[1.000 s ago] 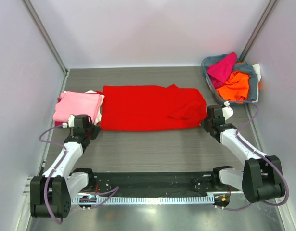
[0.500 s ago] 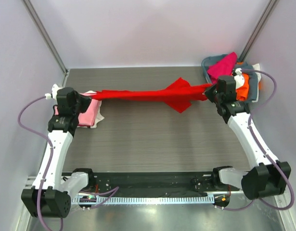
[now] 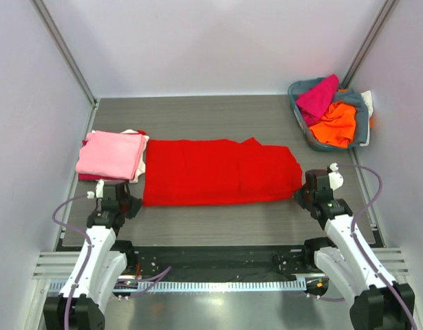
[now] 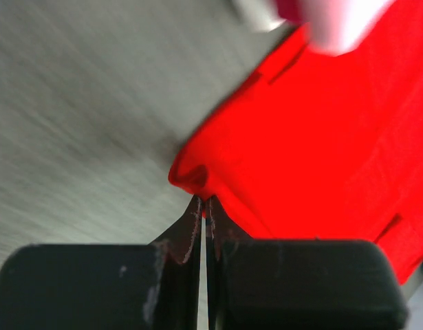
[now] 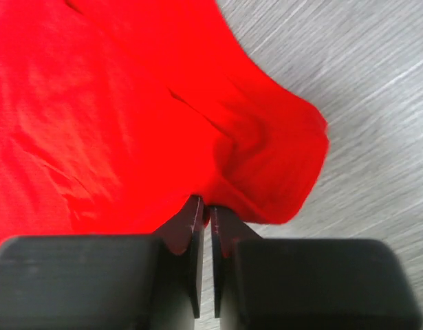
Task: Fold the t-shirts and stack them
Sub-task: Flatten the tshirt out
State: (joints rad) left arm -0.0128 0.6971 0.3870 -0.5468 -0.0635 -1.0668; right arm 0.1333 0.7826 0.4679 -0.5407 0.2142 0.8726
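Fingers (image 4: 185, 237) of the left gripper (image 4: 203, 201) and right gripper (image 5: 203, 204) are pressed together, each pinching a near corner of the red t-shirt (image 3: 218, 172), which lies flat on the table (image 3: 218, 221) between them.

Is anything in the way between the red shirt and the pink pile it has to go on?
No, nothing visible. The red t-shirt lies flat right beside the pink pile. The left gripper and right gripper pinch its near corners.
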